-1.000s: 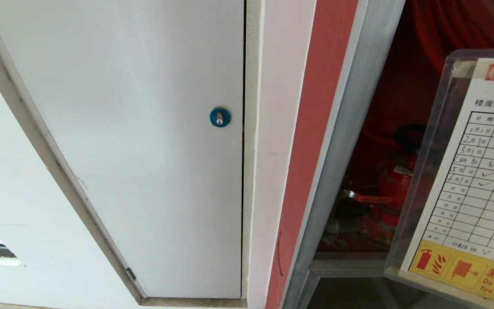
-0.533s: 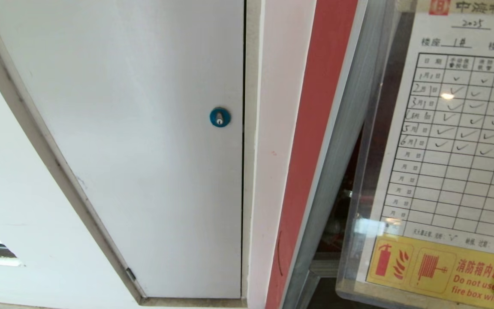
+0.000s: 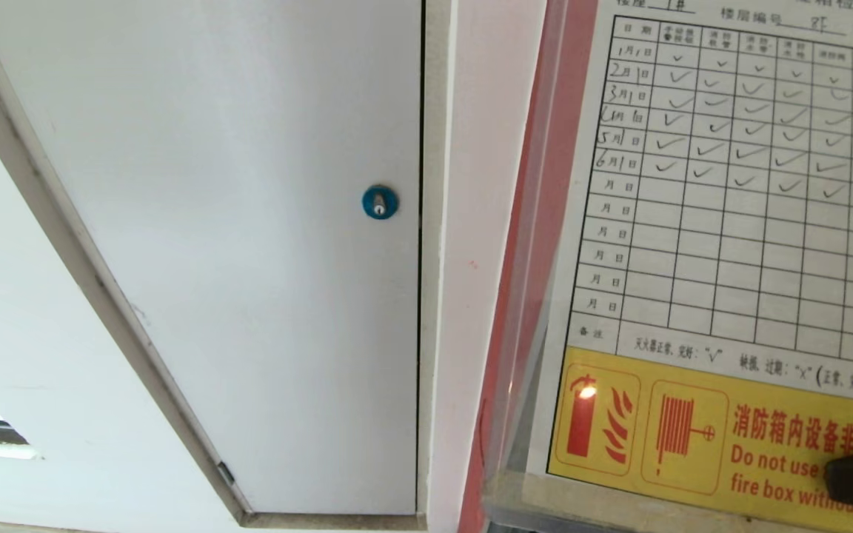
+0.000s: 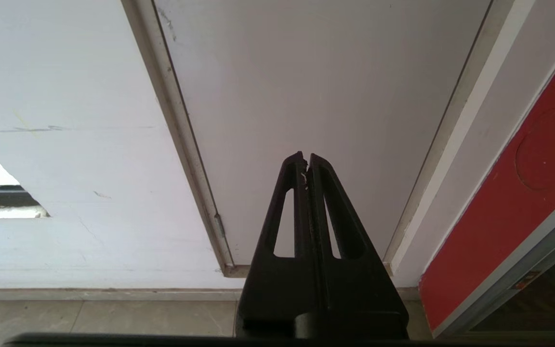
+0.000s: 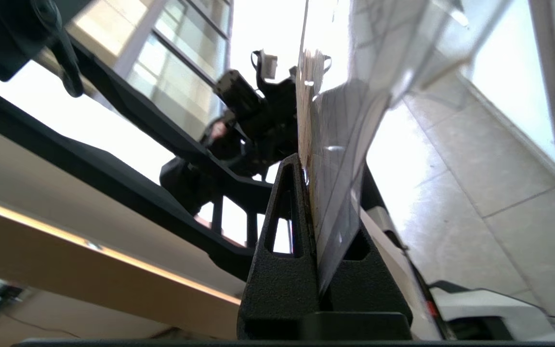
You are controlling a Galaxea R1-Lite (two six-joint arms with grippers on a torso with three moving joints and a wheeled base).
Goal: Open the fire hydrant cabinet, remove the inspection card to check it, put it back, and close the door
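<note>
Right claw (image 5: 309, 161) clamped, left claw (image 4: 306, 156) closed
</note>
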